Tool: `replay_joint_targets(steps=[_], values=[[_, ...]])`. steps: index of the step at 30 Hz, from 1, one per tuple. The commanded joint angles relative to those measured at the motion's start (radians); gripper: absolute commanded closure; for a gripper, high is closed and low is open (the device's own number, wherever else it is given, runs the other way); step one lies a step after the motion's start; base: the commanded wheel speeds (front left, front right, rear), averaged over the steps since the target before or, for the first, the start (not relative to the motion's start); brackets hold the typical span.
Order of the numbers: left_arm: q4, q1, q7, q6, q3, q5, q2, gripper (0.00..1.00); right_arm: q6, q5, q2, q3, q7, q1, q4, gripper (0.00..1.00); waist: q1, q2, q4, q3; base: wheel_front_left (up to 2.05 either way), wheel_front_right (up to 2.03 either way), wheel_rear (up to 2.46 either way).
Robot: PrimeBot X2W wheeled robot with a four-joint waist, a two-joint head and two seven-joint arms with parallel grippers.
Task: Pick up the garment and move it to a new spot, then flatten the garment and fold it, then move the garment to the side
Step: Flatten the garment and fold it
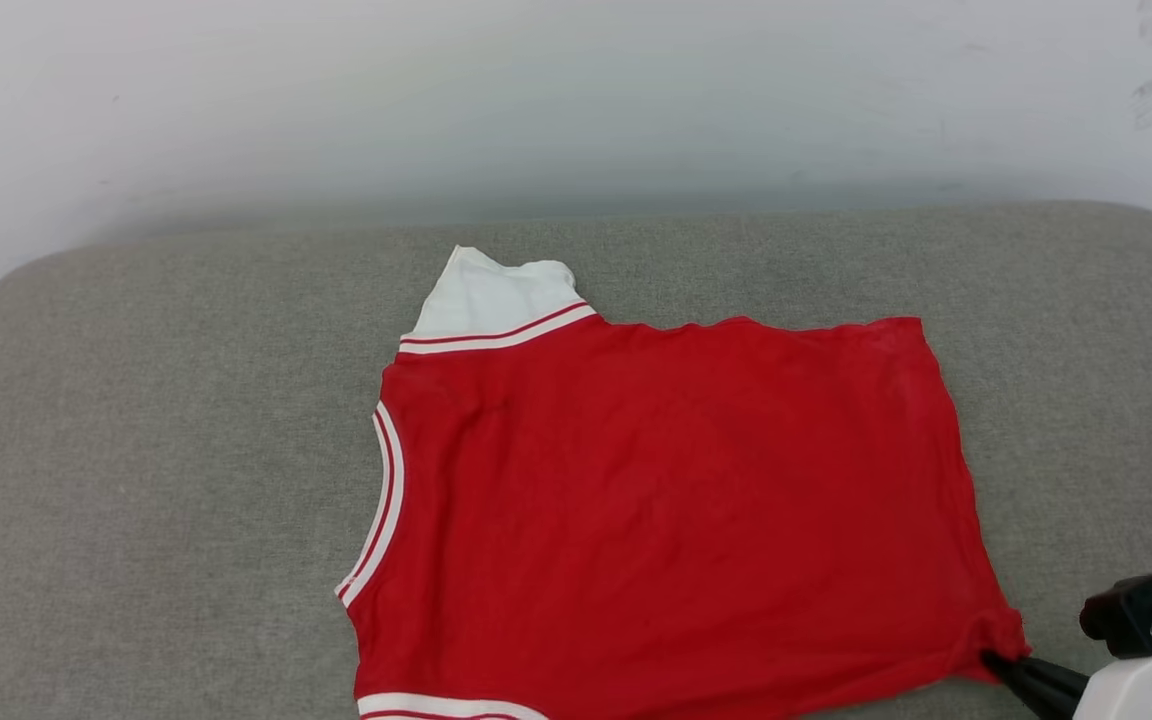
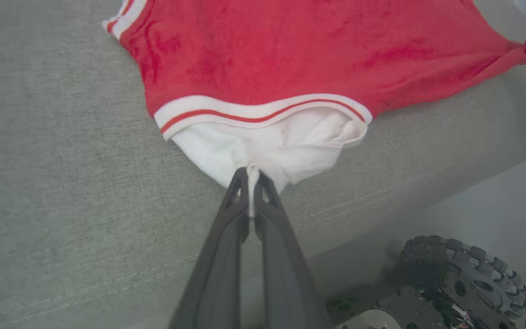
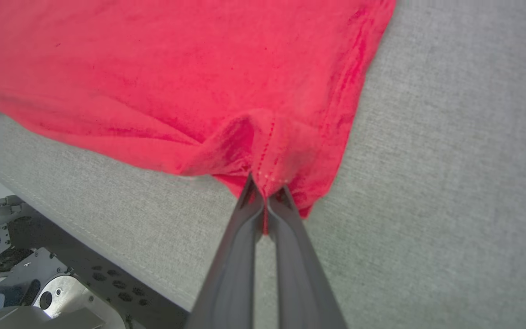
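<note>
We are pinching a bunched hem corner of the red shirt (image 3: pixel 176 68) with our right gripper (image 3: pixel 266 188), its dark fingers (image 3: pixel 231 274) pressed together. The rest of the shirt is lying across the grey cushion (image 3: pixel 450 160), our wheeled base (image 3: pixel 39 283) showing below its seamed edge.

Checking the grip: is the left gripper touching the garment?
Touching. The left wrist view shows the left gripper shut on the garment at its white sleeve.

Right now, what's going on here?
The robot has a red shirt spread out on a grey cushion, plain face up. Its left gripper is shut on the near white sleeve, and its right gripper is shut on the near hem corner. No fold is made yet.
</note>
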Motion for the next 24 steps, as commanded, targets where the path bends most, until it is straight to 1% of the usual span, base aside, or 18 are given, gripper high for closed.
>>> replay_joint_targets(steps=[1, 6, 12, 18, 21, 24], values=[[0.005, -0.027, -0.007, -0.006, 0.009, 0.011, 0.007, 1.0, -0.001, -0.01, 0.009, -0.018, 0.003, 0.01, -0.01, 1.0, 0.0002, -0.0001, -0.001, 0.003, 0.0, 0.0, 0.0], [0.011, -0.13, 0.008, -0.029, 0.031, 0.064, 0.034, 1.0, -0.001, -0.049, 0.039, -0.106, 0.034, 0.005, -0.058, 1.0, 0.0002, -0.0001, -0.01, 0.026, 0.0, 0.0, 0.0], [0.015, -0.292, 0.067, -0.061, 0.052, 0.131, 0.059, 1.0, -0.001, -0.084, 0.069, -0.2, 0.073, -0.016, -0.123, 1.0, 0.0002, -0.0001, -0.028, 0.083, 0.0, 0.0, 0.0], [0.036, -0.439, 0.129, -0.114, 0.073, 0.176, 0.09, 1.0, -0.001, -0.123, 0.104, -0.268, 0.123, -0.065, -0.183, 1.0, 0.0002, -0.0001, -0.057, 0.156, 0.0, 0.0, 0.0], [0.057, -0.497, 0.152, -0.136, 0.078, 0.195, 0.091, 1.0, -0.001, -0.142, 0.12, -0.293, 0.142, -0.096, -0.196, 1.0, 0.0002, -0.0001, -0.069, 0.194, 0.0, 0.0, 0.0], [0.093, -0.551, 0.166, -0.16, 0.084, 0.204, 0.08, 1.0, -0.001, -0.158, 0.135, -0.307, 0.161, -0.128, -0.191, 1.0, 0.0002, -0.0001, -0.075, 0.232, 0.0, 0.0, 0.0]])
